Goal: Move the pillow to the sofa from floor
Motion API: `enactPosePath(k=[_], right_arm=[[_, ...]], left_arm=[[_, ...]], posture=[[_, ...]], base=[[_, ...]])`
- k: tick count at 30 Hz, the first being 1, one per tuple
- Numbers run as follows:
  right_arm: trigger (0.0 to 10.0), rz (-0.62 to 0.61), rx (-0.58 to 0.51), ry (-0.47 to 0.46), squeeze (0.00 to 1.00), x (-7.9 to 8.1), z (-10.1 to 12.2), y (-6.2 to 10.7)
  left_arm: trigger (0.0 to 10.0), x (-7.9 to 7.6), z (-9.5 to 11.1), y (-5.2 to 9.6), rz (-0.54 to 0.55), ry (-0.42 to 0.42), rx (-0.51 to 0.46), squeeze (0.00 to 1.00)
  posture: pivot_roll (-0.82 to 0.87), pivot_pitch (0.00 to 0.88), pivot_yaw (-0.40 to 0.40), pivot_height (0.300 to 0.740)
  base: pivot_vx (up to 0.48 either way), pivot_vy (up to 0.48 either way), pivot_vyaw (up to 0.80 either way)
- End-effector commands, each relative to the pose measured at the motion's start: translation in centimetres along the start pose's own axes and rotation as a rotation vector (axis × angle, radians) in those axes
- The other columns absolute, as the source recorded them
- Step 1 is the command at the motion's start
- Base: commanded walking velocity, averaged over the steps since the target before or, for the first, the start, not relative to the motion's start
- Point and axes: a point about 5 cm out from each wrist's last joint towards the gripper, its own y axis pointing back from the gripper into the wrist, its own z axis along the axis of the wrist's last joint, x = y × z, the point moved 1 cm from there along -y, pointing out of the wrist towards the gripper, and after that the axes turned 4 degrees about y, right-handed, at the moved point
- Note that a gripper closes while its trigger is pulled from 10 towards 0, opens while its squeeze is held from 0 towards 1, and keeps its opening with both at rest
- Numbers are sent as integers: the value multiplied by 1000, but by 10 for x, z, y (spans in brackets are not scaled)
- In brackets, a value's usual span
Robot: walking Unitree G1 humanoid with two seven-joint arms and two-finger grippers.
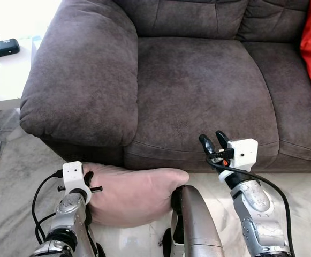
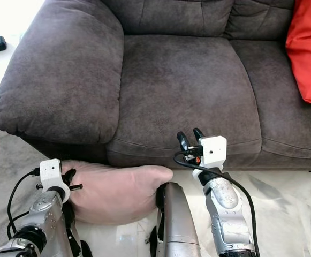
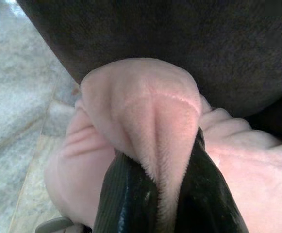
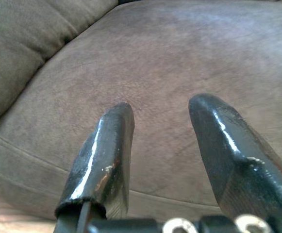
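A pale pink pillow (image 1: 136, 193) lies low in front of the brown sofa (image 1: 198, 80), below its left armrest. My left gripper (image 3: 167, 160) is shut on a fold of the pillow (image 3: 145, 111) at its left end; the black fingers (image 3: 126, 194) pinch the pink fabric between them. Near the sofa's front edge my right gripper (image 1: 214, 142) stands open, a little above and to the right of the pillow, pointing at the seat cushion (image 4: 179, 63). Nothing lies between its fingers (image 4: 104, 150).
A red cushion (image 2: 308, 48) leans at the sofa's right end. A white side table (image 1: 5, 75) with a black device (image 1: 2, 48) stands left of the armrest. Marble floor (image 2: 283, 198) spreads in front of the sofa. The seat's middle is bare.
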Motion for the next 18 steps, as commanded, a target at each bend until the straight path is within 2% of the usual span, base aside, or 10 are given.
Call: enactPosePath(k=[1, 2, 7, 18], right_arm=[[10000, -18, 7, -2, 0, -2, -4, 2], [10000, -21, 5, -7, 0, -1, -4, 1], [10000, -28, 0, -8, 0, 0, -7, -2], [10000, -56, -15, -35, 0, -3, -10, -1]], left_arm=[[10000, -1, 22, 0, -8, -30, -138, 0], [10000, -4, 26, 2, -15, -31, -175, 0], [10000, -12, 34, 9, -44, -13, -240, 0], [10000, -22, 44, 15, -92, -22, -293, 0]], posture=[[-68, 169, -61, 498], [-62, 166, -55, 498], [-54, 155, -37, 498], [-48, 139, -21, 498]], base=[[0, 0, 0], [0, 0, 0], [0, 0, 0], [0, 0, 0]])
